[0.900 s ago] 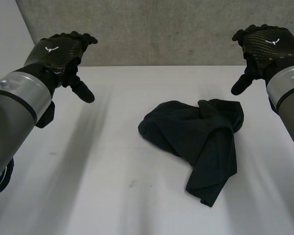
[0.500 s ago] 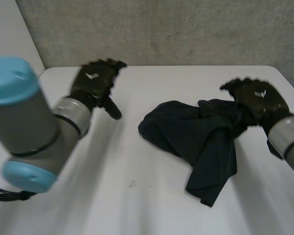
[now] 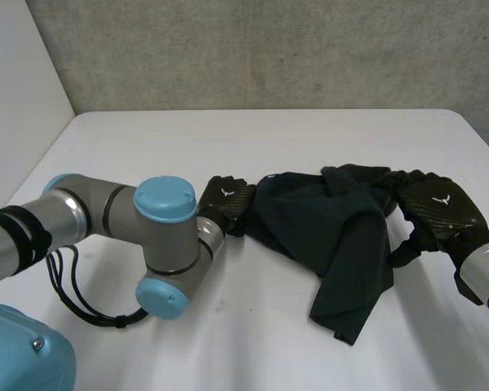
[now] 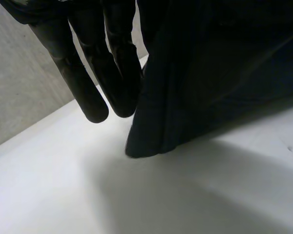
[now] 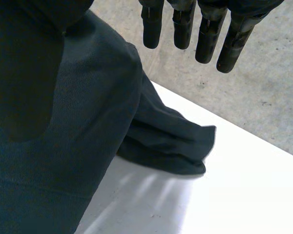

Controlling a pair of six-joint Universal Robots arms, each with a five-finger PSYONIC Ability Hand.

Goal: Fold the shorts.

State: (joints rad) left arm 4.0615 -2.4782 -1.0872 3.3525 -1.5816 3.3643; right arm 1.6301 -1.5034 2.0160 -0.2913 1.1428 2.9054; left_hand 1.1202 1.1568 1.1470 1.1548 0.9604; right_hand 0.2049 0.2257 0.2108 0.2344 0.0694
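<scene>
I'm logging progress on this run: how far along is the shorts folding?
Nothing looks folded: the shorts lie crumpled on the table. In hand: the left hand sits at one side of the heap, the right hand at the other, the left closing on the shorts' edge, the right open. Left: finishing the grasp, spreading flat, every fold.

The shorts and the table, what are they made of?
The shorts look like soft, matte dark fabric: limp folds, and a fine weave in the right wrist view. The table looks like smooth white board, maybe laminate, faintly glossy from its soft reflections.
</scene>
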